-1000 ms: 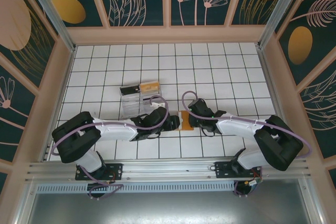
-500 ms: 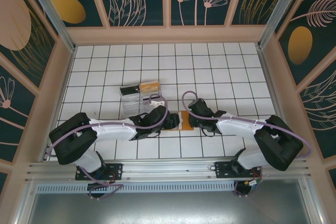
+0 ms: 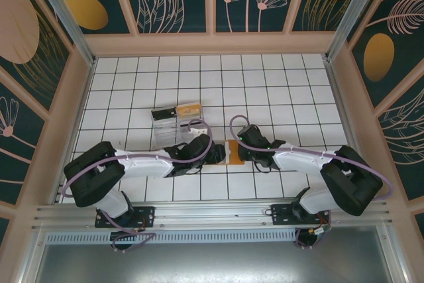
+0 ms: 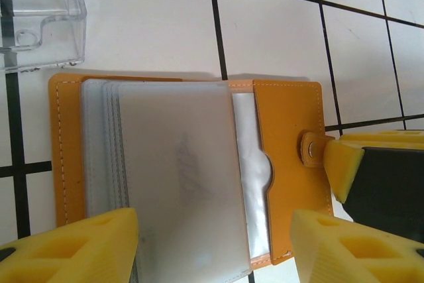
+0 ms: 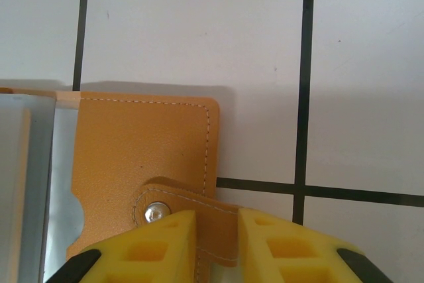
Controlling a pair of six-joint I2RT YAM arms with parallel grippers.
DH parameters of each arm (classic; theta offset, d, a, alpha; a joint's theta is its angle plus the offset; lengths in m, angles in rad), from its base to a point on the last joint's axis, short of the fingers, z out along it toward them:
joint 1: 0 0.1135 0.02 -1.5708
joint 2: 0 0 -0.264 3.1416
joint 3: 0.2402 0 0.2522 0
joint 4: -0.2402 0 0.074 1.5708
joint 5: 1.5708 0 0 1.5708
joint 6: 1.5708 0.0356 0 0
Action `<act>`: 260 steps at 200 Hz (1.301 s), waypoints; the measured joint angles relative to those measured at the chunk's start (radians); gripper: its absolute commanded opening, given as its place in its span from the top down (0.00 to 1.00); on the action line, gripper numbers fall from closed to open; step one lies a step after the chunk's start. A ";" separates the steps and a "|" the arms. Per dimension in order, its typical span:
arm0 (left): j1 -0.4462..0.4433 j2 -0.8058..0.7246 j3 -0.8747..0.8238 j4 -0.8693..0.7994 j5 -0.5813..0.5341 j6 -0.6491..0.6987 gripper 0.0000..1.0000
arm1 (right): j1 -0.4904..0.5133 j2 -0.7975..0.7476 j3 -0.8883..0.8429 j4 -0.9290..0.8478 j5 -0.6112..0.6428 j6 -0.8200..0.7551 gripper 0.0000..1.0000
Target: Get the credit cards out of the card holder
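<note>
- Right gripper (image 5: 217, 246) was pinched narrow on the snap tab (image 5: 199, 213) of the card holder (image 5: 146, 144), pinning it to the table (image 5: 199, 24).
- Left gripper (image 4: 215, 246) stood wide and held nothing, one finger on either side of the credit cards (image 4: 175, 177).
- Holder lay open and flat between the two grippers. Cards sat as a pale grey stack on its left half, and the top leaf ended short of the notched pocket on the tab side. Couldn't tell card from sleeve.
- Handling, my read: cards are light, stiff, slick and thin. Pinch the top one across its edges and slide it out flat. The holder is soft and light, so it would drag along unless held at the tab.
- Both arms reached low and forward, forearms angled inward, wrists meeting over the holder.
- Clear plastic tray (image 4: 40, 18) sat just beyond the holder, on the left arm's side.
</note>
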 measured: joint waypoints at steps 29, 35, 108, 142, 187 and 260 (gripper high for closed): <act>0.000 0.017 0.000 -0.002 0.010 0.000 0.37 | 0.000 0.000 0.000 0.002 0.000 0.000 0.75; 0.000 0.022 0.000 -0.002 0.014 0.000 0.37 | 0.000 0.000 0.000 0.002 0.000 0.000 0.75; 0.001 0.045 0.010 0.023 0.048 0.000 0.34 | -0.001 0.000 -0.006 0.011 -0.004 0.001 0.75; 0.001 0.047 0.010 0.041 0.071 0.004 0.28 | -0.001 0.000 -0.006 0.011 -0.004 0.001 0.75; 0.001 0.047 0.011 0.067 0.091 0.015 0.09 | -0.001 0.000 -0.011 0.018 -0.004 0.001 0.75; 0.001 0.045 0.017 0.081 0.108 0.027 0.01 | -0.001 0.000 -0.013 0.022 -0.004 0.001 0.75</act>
